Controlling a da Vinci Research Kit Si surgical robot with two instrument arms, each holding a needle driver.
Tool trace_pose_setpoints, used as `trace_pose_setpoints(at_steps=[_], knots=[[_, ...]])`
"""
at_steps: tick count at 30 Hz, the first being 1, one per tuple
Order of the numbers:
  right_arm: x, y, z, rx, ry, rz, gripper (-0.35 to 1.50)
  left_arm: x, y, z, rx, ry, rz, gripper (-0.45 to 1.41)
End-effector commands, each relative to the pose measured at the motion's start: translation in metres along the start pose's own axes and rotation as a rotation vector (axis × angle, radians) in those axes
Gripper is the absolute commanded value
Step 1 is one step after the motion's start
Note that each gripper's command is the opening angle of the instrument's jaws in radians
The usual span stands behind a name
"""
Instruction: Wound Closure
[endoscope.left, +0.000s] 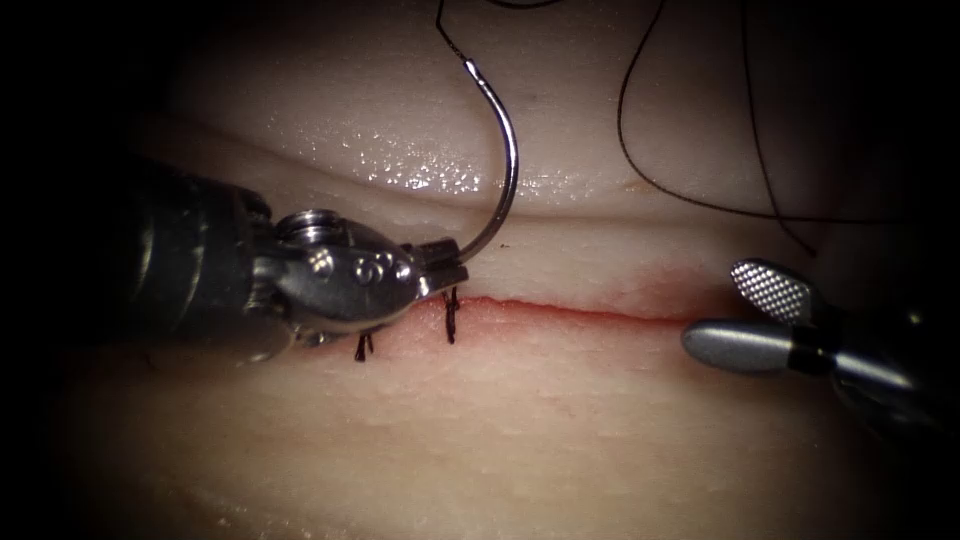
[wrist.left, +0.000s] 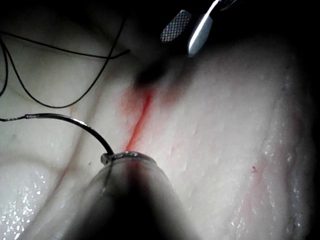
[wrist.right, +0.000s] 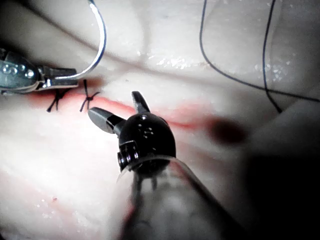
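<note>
My left tool (endoscope.left: 450, 270) lies over the left end of the cut (endoscope.left: 590, 312), jaws shut on the curved needle (endoscope.left: 510, 170) close to its pointed end. The needle arcs up clear of the tissue (endoscope.left: 500, 430) to where the dark thread (endoscope.left: 640, 160) joins it. The left wrist view has the same needle (wrist.left: 75, 121) leaving the shut jaws (wrist.left: 127, 156). My right tool (endoscope.left: 714, 305) hovers at the right end of the cut, open and holding nothing. The right wrist view has its open jaws (wrist.right: 114, 104) just above the cut, with the needle (wrist.right: 102, 45) beyond.
Two tied stitches (endoscope.left: 450, 315) (endoscope.left: 363, 347) with short cut ends cross the cut's left part beside the left tool. Red fluid (endoscope.left: 640, 318) lines the open cut. Loose thread loops (endoscope.left: 760, 150) lie on the far tissue, toward the right.
</note>
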Motion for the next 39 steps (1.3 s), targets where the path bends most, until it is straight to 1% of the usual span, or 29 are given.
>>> trace_pose_setpoints(at_steps=[1, 3, 5, 7, 8, 9, 12, 16, 21, 23, 26, 30, 34, 36, 39], knots=[[0.0, -0.0007, 0.0017, -0.021, -0.007, 0.004, 1.05, 0.0002, 0.0007, 0.0007, 0.02, 0.001, 0.007, -0.45], [0.0003, -0.0011, 0.0024, -0.049, -0.012, 0.012, 1.06, 0.0004, 0.0013, 0.0007, 0.07, 0.008, 0.028, -0.45], [0.0007, -0.0014, 0.003, -0.089, -0.015, 0.02, 1.08, 0.0006, 0.002, 0.0006, 0.097, 0.017, 0.045, -0.45], [0.0008, -0.0015, 0.0032, -0.102, -0.017, 0.022, 1.1, 0.0006, 0.0021, 0.0006, 0.102, 0.016, 0.049, -0.45], [0.0015, -0.0015, 0.0044, -0.145, -0.013, 0.019, 1.16, 0.0009, 0.0032, 0.0004, 0.158, 0.021, 0.077, -0.45], [0.002, -0.0014, 0.005, -0.168, -0.012, 0.017, 1.18, 0.001, 0.0037, 0.0003, 0.183, 0.019, 0.09, -0.45], [0.0026, -0.0015, 0.0057, -0.222, -0.005, -0.018, 1.13, 0.0012, 0.0047, 0.0001, 0.214, 0.0, 0.115, -0.45], [0.0034, -0.002, 0.007, -0.31, 0.011, -0.135, 1.26, 0.0018, 0.0057, -0.0002, 0.235, -0.006, 0.132, -0.45], [0.0035, -0.0024, 0.0086, -0.357, 0.01, -0.214, 1.28, 0.0021, 0.0064, -0.0006, 0.266, -0.015, 0.152, -0.45], [0.0033, -0.0024, 0.0095, -0.374, 0.01, -0.277, 1.3, 0.0024, 0.0068, -0.0008, 0.289, -0.027, 0.17, -0.45], [0.0029, -0.0025, 0.0103, -0.382, 0.012, -0.314, 1.3, 0.0027, 0.0071, -0.001, 0.31, -0.032, 0.182, -0.45], [0.0025, -0.0026, 0.0111, -0.394, 0.016, -0.326, 1.3, 0.0031, 0.0076, -0.0011, 0.323, -0.037, 0.202, -0.45], [0.0023, -0.0027, 0.0113, -0.387, 0.022, -0.327, 1.28, 0.0033, 0.0078, -0.0012, 0.338, -0.034, 0.215, -0.45], [0.0023, -0.0027, 0.0113, -0.381, 0.018, -0.328, 1.28, 0.0033, 0.0078, -0.0013, 0.342, -0.033, 0.218, -0.45], [0.0021, -0.0029, 0.0115, -0.344, 0.012, -0.337, 1.28, 0.0034, 0.0078, -0.0014, 0.351, -0.03, 0.23, -0.45]])
